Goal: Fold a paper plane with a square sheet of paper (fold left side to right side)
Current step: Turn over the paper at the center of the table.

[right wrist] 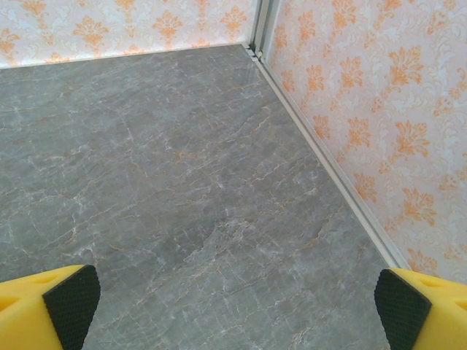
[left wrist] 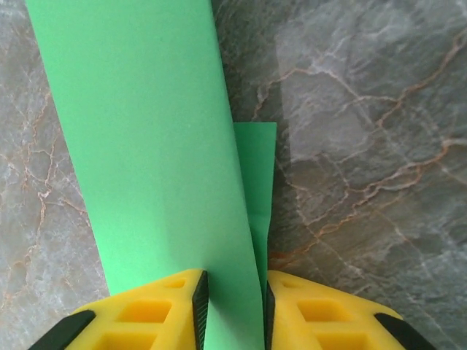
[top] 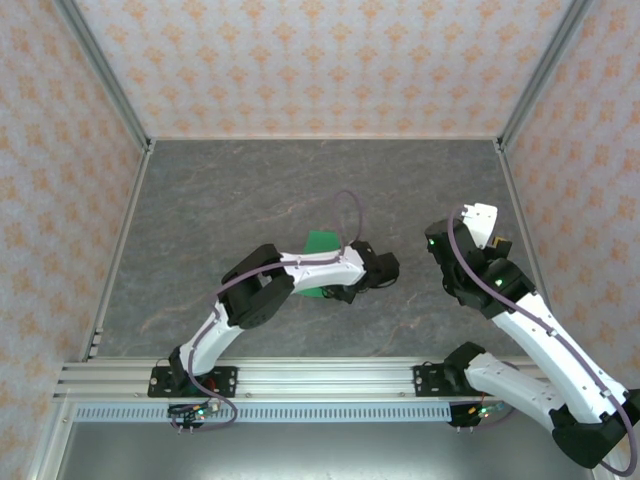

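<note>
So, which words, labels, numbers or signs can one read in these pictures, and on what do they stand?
None can be read. The square sheet of paper is plain green, the walls carry only an orange ornament, and the yellow fingers bear no mark.

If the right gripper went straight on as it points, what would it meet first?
Probably the bare grey table, short of the patterned side wall; the right gripper is open and angled downward.

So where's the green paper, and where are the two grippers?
green paper (left wrist: pixel 146 146), left wrist view, its broad flat face.
left gripper (left wrist: pixel 233 302), left wrist view, between its fingertips.
right gripper (right wrist: pixel 235 310), right wrist view, between its fingertips.
</note>
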Motion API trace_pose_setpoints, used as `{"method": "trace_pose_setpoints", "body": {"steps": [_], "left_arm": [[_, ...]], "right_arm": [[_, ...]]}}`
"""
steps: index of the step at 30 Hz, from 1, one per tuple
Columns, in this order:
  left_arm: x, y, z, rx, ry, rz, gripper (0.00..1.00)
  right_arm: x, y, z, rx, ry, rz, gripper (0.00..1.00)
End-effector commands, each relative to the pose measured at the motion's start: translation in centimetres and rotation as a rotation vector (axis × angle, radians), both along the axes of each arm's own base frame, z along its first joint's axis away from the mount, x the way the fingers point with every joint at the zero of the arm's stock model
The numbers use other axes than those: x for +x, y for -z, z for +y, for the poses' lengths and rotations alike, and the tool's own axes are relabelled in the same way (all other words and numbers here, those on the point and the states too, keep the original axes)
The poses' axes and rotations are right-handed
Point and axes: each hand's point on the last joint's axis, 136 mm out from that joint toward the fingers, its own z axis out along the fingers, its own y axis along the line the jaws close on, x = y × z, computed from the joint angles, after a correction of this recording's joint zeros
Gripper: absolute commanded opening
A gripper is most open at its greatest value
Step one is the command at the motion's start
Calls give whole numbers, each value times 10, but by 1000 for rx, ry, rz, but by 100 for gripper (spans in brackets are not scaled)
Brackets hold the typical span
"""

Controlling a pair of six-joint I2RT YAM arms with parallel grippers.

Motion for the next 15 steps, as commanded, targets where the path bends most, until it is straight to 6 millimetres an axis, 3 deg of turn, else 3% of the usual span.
{"method": "trace_pose_setpoints", "body": {"steps": [1, 9, 13, 15], "left_arm": [[19, -24, -30, -231, -22, -26, 35], [38, -60, -44, -530, -38, -29, 47], [44, -96, -29, -693, -63, -84, 53], [45, -107, -11, -744, -89, -112, 55]], "right_arm": [[-2, -6, -1, 7, -3, -7, 100], [5, 8, 18, 63, -76, 27, 100], [13, 19, 39, 147, -140, 39, 100], [19, 26, 55, 206, -186, 45, 100]]}}
